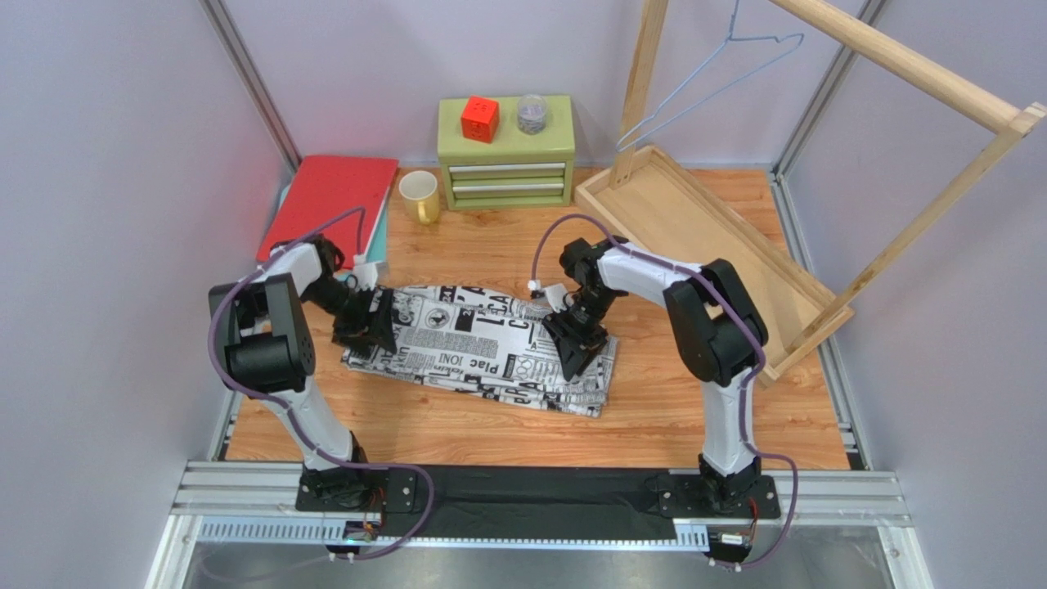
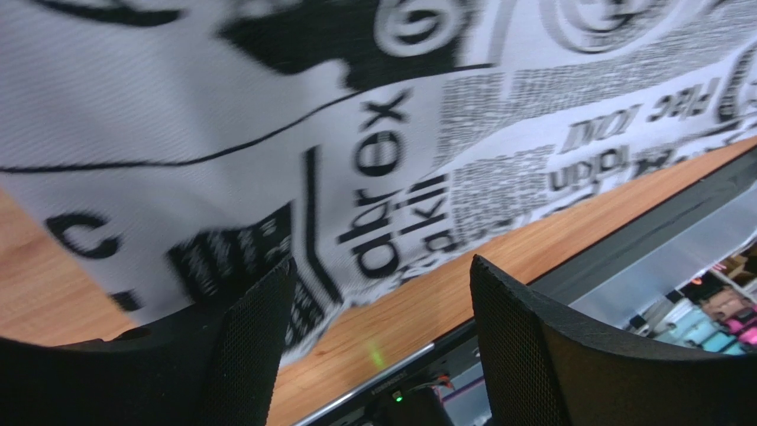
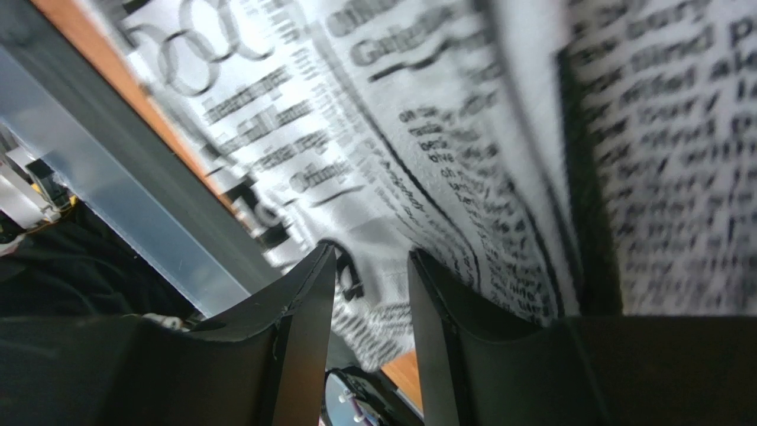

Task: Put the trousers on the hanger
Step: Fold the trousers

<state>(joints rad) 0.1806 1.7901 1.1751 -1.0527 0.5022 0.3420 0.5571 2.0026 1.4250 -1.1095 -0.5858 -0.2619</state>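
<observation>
The trousers (image 1: pixel 479 346), white with black newspaper print, lie folded flat across the middle of the wooden table. The pale wire hanger (image 1: pixel 710 88) hangs from the wooden rack at the back right, far from both arms. My left gripper (image 1: pixel 369 322) is at the left end of the trousers; in the left wrist view (image 2: pixel 382 293) its jaws stand wide apart over the cloth's near edge (image 2: pixel 266 177) and bare wood. My right gripper (image 1: pixel 578 346) is down on the right part of the trousers; in the right wrist view (image 3: pixel 373 266) its jaws are narrowed with printed cloth (image 3: pixel 462 133) between the tips.
A light wooden rack frame (image 1: pixel 909 68) stands on a wooden tray base (image 1: pixel 701 239) at the right. At the back are a green drawer box (image 1: pixel 505 166) with a red cube (image 1: pixel 479 119) and a jar (image 1: pixel 531 113), a yellow mug (image 1: pixel 420 196) and a red folder (image 1: pixel 326 206).
</observation>
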